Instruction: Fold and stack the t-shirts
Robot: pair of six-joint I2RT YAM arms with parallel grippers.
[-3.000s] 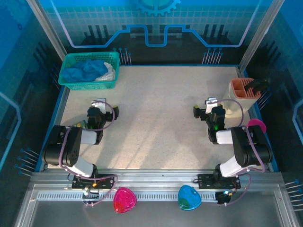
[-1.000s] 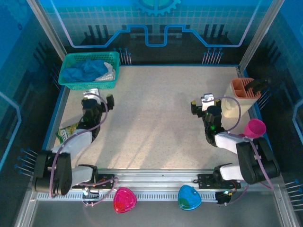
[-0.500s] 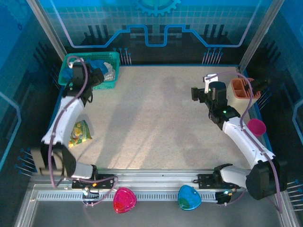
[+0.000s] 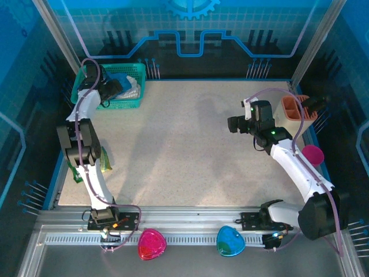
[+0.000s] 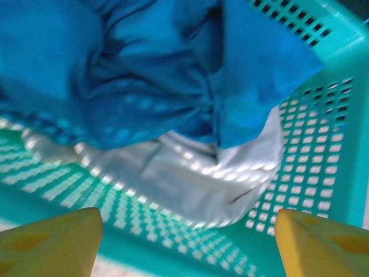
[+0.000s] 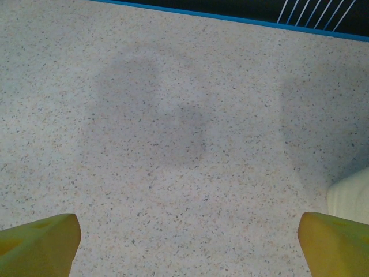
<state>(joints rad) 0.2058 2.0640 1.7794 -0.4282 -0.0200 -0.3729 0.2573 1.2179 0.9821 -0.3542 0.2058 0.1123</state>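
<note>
Top cam: even, bright-ish light w/ blue cast from side panels; soft arm shadows across table [image 4: 184, 144]. Left wrist cam: blurry, soft focus; dotted light thru basket [image 5: 311, 173] mesh falls on teal-blue t-shirt [image 5: 144, 69] & white t-shirt [image 5: 190, 179]. Right wrist cam: sharp, faint grey shadow patches.

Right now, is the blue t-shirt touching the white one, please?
Touching: in the left wrist view, the blue t-shirt lies directly on the white t-shirt in the basket.

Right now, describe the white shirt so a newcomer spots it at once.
Look at the table's far left corner: a green mesh basket sits there. Inside, beneath the crumpled blue shirt, lies the white shirt, the only pale cloth, at the basket's right end.
</note>
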